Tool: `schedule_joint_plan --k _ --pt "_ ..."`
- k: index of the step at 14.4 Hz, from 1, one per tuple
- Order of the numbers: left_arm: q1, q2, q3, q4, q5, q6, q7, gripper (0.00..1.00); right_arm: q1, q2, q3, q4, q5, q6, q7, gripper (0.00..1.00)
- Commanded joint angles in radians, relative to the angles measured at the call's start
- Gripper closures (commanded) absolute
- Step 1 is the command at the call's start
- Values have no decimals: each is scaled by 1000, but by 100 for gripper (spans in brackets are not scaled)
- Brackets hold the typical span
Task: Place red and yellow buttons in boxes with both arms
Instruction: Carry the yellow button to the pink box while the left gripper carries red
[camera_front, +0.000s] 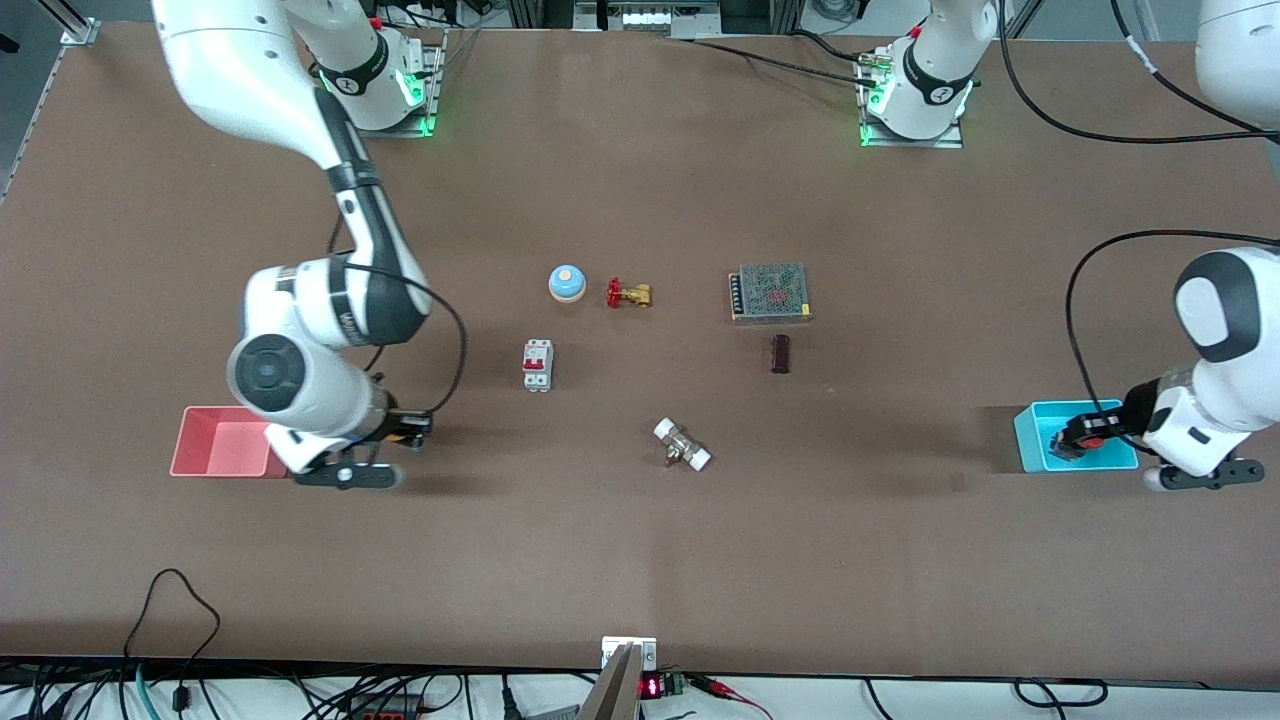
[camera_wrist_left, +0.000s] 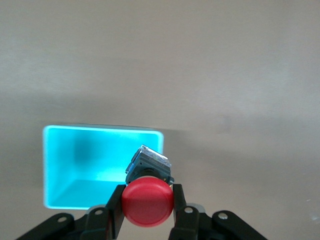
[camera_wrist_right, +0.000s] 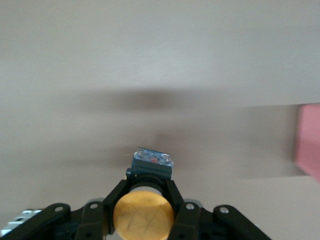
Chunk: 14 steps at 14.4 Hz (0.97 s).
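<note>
My left gripper (camera_front: 1076, 440) is shut on the red button (camera_front: 1096, 430) and holds it over the cyan box (camera_front: 1035, 452) at the left arm's end of the table. In the left wrist view the fingers (camera_wrist_left: 116, 210) clamp the red cap (camera_wrist_left: 147, 202) above the cyan box (camera_wrist_left: 75, 165). My right gripper (camera_front: 410, 432) is shut on the yellow button (camera_wrist_right: 144, 215) and holds it over bare table beside the pink-red box (camera_front: 222, 443), toward the table's middle. The pink-red box shows at the edge of the right wrist view (camera_wrist_right: 309, 140).
Mid-table stand a blue-and-white bell (camera_front: 566, 283), a brass valve with a red handwheel (camera_front: 628, 294), a white circuit breaker (camera_front: 538, 365), a metal power supply (camera_front: 769, 292), a dark cylinder (camera_front: 781, 353) and a white-ended fitting (camera_front: 682, 444).
</note>
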Motion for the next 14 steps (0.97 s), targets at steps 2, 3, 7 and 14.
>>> schedule_joint_plan --k 2,3,7,14 --pt "44 40 -9 6 16 6 52 77 -136 -24 12 -3 -3 -43 -123 76" --pt "46 60 -7 6 34 12 52 76 -161 -24 12 -5 -8 -48 -135 76" --pt "44 140 -1 9 39 23 52 76 -230 -24 9 -3 -55 -65 -207 77" --pt "31 159 1 44 76 68 48 19 -303 13 8 -3 -118 -63 -278 78"
